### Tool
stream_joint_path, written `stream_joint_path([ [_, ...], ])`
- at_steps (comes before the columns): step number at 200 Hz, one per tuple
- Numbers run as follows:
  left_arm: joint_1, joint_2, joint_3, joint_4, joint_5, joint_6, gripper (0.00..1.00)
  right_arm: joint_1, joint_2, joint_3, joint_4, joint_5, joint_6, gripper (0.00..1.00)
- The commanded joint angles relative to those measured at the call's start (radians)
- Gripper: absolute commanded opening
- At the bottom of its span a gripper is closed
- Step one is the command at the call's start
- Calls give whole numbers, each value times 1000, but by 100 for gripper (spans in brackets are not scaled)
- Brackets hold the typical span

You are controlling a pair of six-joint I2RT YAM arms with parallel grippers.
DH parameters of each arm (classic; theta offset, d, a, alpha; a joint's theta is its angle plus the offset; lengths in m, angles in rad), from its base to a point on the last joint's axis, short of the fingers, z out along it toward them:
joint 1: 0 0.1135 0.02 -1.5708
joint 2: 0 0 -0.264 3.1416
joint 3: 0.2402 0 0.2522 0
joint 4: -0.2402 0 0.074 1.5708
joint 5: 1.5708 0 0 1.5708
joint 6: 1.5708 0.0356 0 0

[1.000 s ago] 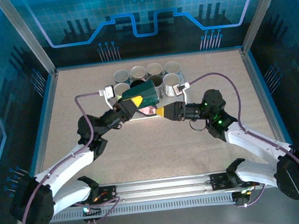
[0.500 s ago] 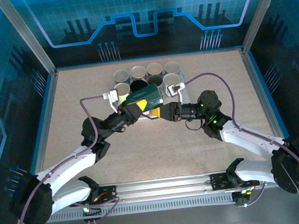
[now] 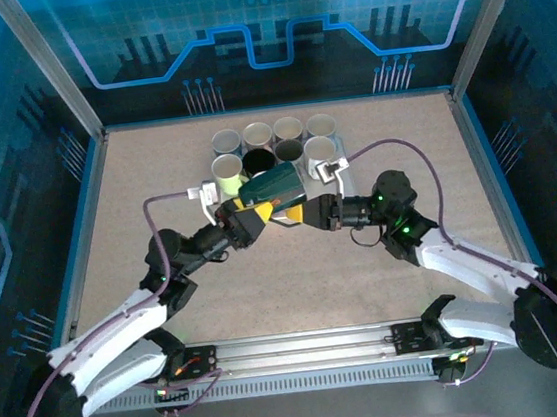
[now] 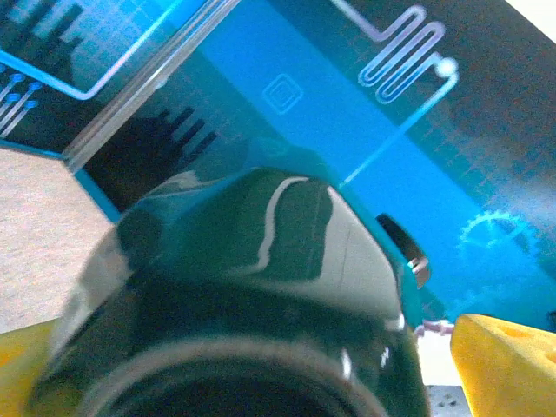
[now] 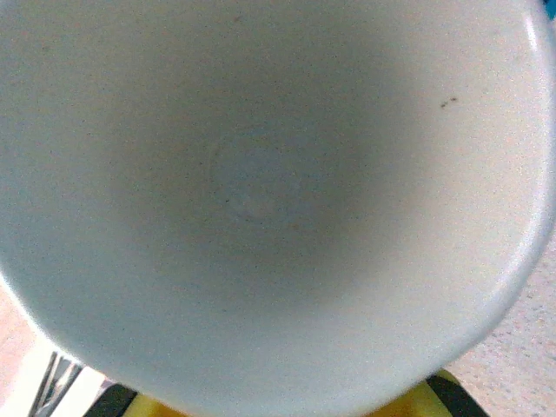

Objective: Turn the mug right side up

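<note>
Left arm [image 3: 121, 327]: comes up from its base at the near-left corner and slants in towards the middle of the table [image 3: 165, 272]. The elbow is bent and the wrist is aimed right and away.
Right arm [image 3: 476, 266]: does the same from the near-right corner. The forearm slants in and the wrist points left at its partner.
Left gripper [image 3: 252, 213]: spread wide at the near-left end of the green mug [image 3: 274, 182]. In its wrist view the yellow fingers [image 4: 508, 365] stand on either side of the glossy green body, with a clear gap on the right-hand side.
Right gripper [image 3: 301, 213]: pinched tight on the green mug at its near-right edge. A sliver of yellow shows under the rim in its wrist view.
Green mug: mid-table between the two grippers, tipped onto its side. Its pale inside faces straight into the right wrist camera. It is well clear of the tabletop.
Cups [image 3: 225, 139]: a cluster in two rows just behind the green mug, all upright with their mouths up.
Back wall [image 3: 257, 20]: a blue panel with a line pattern, beyond the far edge of the table.
</note>
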Motion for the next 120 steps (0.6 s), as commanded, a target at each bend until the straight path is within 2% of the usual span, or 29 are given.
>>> stream_joint_path([
  [1,-8,-160,46,-322,-65,164,99,-42,-108,68,-285,127,-237,0],
  [32,-9,-336,137,-757,-168,378,99,-33,-185,224,-823,324,-621,0],
  [60,-9,-435,181,-988,-206,496,99,-23,-180,347,-1120,541,-836,0],
  [87,-8,-460,216,-1122,-256,553,99,-5,-142,393,-1260,737,-955,0],
  [120,-9,-424,281,-1238,-297,616,99,-1,-58,395,-1267,786,-967,0],
])
